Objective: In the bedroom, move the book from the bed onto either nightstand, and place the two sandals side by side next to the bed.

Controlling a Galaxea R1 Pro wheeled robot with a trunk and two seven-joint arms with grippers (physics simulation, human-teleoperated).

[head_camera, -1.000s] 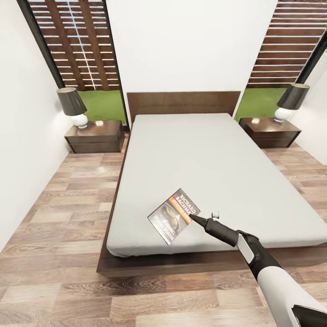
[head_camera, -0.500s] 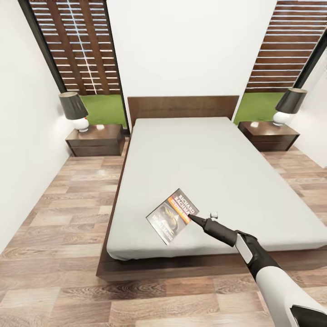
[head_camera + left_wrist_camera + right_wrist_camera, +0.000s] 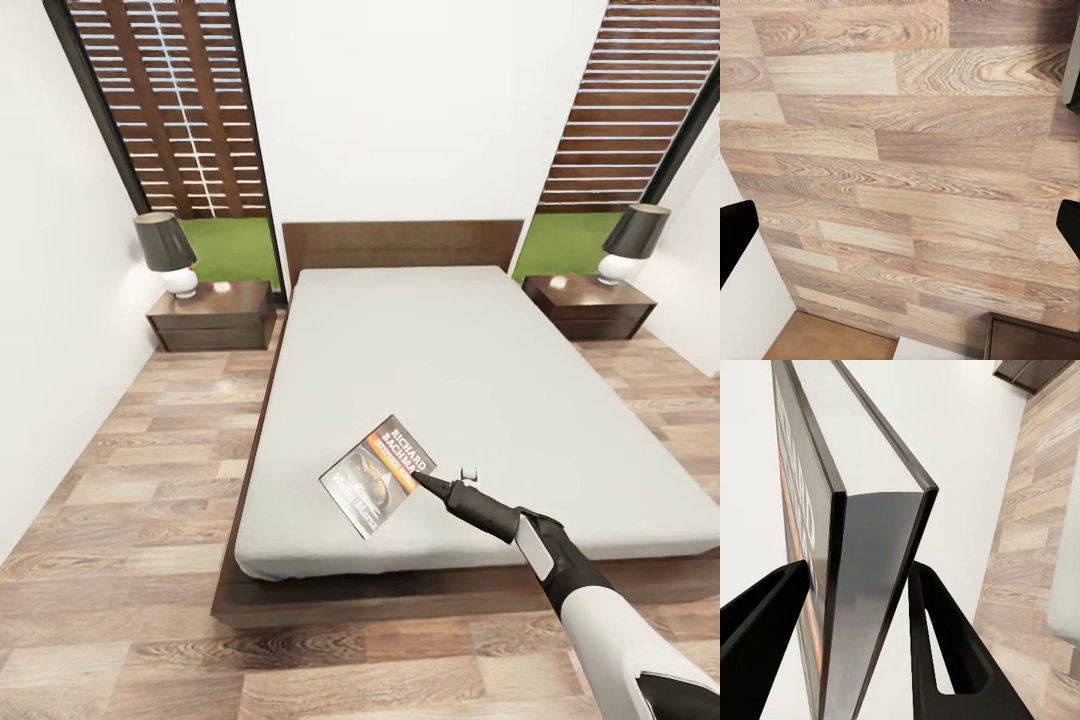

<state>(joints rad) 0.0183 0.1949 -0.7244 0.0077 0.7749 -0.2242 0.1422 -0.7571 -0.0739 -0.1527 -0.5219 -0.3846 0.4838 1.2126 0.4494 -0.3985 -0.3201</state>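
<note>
One step is underway: the right gripper (image 3: 418,480) pinches the book (image 3: 378,475) above the bed (image 3: 480,360). Nightstand (image 3: 212,314) placement and both sandals remain (left gripper (image 3: 900,225) spread, idle).

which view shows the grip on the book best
The right wrist view: both fingers of the right gripper press the book between them at its edge. The head view shows the book's cover over the bed.

Small white glints of light on both nightstands (image 3: 212,312) beside the lamps (image 3: 167,251).
</note>
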